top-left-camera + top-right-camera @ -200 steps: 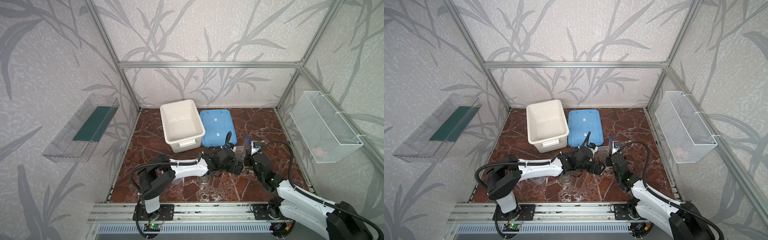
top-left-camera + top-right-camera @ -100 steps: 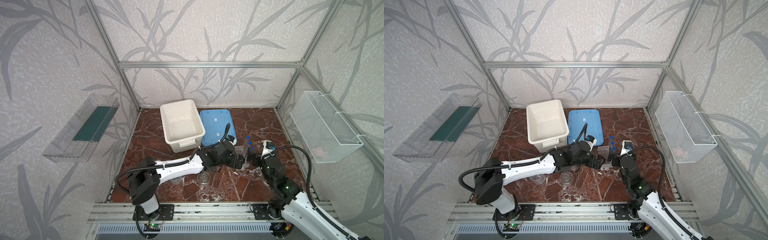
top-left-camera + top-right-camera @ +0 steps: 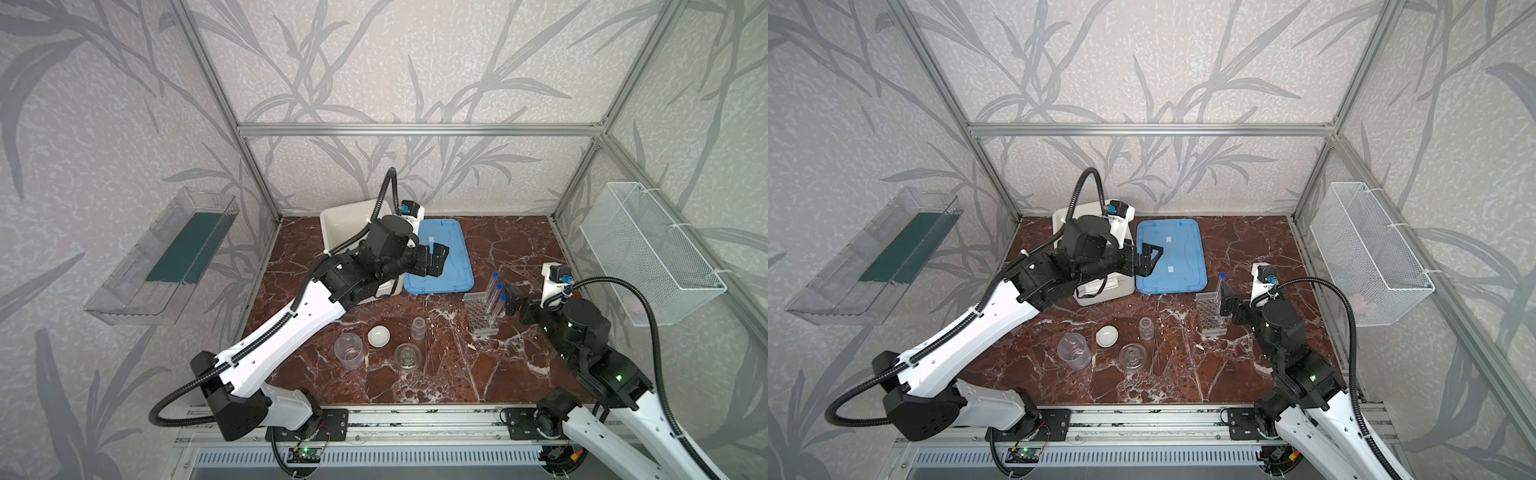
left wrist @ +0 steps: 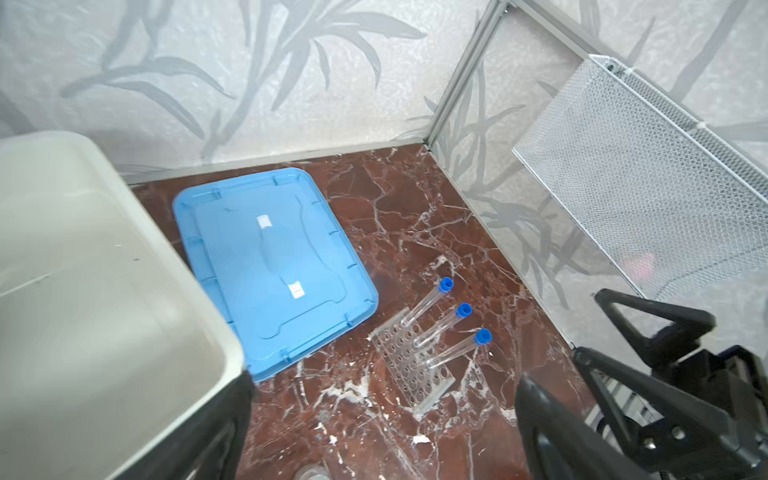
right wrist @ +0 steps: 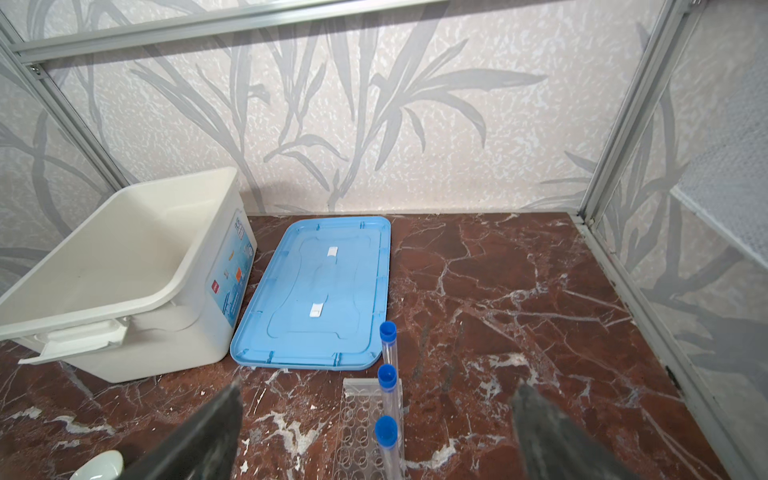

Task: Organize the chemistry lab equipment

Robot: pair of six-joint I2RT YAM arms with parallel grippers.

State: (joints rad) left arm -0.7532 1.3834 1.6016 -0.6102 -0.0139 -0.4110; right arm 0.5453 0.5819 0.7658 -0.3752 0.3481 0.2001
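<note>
My right end effector (image 3: 511, 300) is spread wide high up and well clear of the three long blue-capped clear tubes (image 3: 494, 296), which stand in the clear multi-hole rack (image 3: 478, 318) on the red marble bench (image 3: 519, 249). No finger grazes the nearest tube. My left end effector (image 3: 436, 261), spread too, hangs over the flat blue lid (image 3: 455, 266). The small clear beaker (image 3: 349, 351), white domed dish (image 3: 379, 336), clear jar (image 3: 418, 327) and round glass vessel (image 3: 406, 356) sit grouped nearer the front.

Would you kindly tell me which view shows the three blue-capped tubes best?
The left wrist view: all three blue-capped tubes stand apart, unobstructed. The right wrist view lines them up, overlapping and cropped; both top views show them small.
</note>
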